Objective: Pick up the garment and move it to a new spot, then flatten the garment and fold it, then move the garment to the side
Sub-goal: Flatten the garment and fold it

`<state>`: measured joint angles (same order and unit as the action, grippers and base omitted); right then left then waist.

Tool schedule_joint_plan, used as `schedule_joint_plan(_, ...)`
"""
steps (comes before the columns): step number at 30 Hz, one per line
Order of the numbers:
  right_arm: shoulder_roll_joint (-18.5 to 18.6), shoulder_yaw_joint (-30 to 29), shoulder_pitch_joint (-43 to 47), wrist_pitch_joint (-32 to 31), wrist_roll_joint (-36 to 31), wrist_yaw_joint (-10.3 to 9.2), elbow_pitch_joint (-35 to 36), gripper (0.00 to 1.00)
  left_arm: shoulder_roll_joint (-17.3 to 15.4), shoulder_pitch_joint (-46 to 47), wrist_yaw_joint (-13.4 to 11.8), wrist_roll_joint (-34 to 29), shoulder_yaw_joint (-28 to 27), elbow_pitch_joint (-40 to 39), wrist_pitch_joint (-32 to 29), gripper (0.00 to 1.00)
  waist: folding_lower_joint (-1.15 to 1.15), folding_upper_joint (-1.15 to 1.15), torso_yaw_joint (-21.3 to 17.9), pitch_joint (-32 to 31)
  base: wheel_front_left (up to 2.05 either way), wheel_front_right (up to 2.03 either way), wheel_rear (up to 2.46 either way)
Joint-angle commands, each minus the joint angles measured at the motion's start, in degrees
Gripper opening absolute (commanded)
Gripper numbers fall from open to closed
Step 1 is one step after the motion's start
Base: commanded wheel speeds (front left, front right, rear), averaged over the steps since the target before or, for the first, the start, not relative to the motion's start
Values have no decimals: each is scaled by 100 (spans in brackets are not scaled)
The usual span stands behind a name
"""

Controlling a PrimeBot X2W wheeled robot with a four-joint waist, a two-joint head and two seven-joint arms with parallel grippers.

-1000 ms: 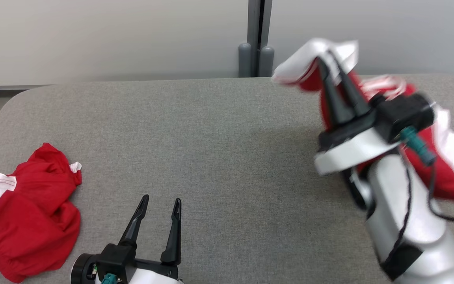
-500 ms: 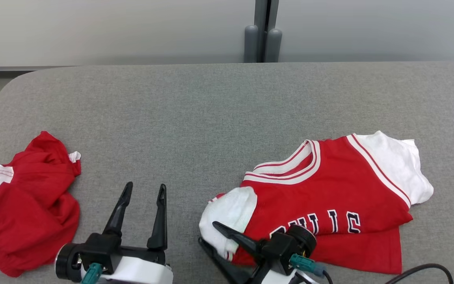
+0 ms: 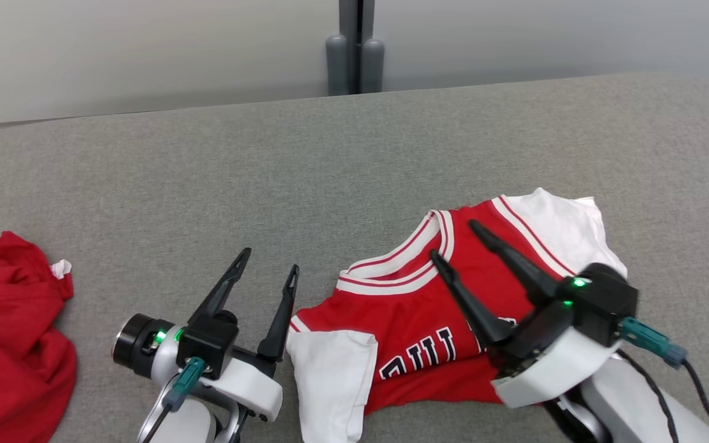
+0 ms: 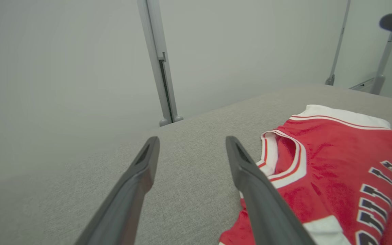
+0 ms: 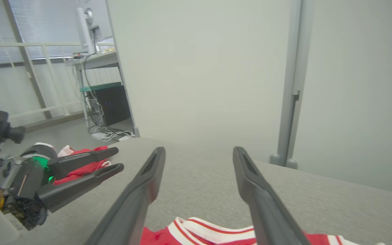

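The garment (image 3: 391,307), a red jersey with white sleeves and dark lettering, lies spread on the grey table (image 3: 207,172), chest up, one white sleeve folded toward the near edge. My right gripper (image 3: 453,239) hovers open above the jersey's chest, fingers pointing at the collar and holding nothing. To the left of the collar my left gripper (image 3: 270,260) stands open and empty. The left wrist view shows the left gripper (image 4: 192,139) with the garment (image 4: 335,160) to its right. In the right wrist view the right gripper (image 5: 199,149) is over the garment's collar (image 5: 216,229).
A second crumpled red and white piece of clothing (image 3: 4,344) lies at the table's left edge. A grey post (image 3: 354,49) stands against the wall behind the table. In the right wrist view, the left gripper (image 5: 117,158) is at the left, with a desk and cables beyond.
One second ago my right gripper held the garment up at the far right. It has since laid it on the table, opened wide and let go. The head camera has shifted.
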<state>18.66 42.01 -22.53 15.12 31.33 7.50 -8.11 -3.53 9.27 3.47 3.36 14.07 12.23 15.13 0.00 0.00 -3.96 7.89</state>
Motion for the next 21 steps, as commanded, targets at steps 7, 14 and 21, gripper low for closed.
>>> schedule_joint_plan(7,31,-1291,799,5,-845,-1,-72,100,-114,918,262,-462,722,2080,-173,100,0,0,-495,25,0,0,0)
schedule_joint_plan(14,-227,-1579,1139,5,-1056,-2,7,100,-132,1658,354,-497,1088,3671,-476,100,0,0,-913,104,0,0,0)
schedule_joint_plan(21,-388,-1838,1223,5,-1072,-2,-26,100,-20,1908,412,232,2032,4092,-343,0,0,0,-1081,83,0,0,0)
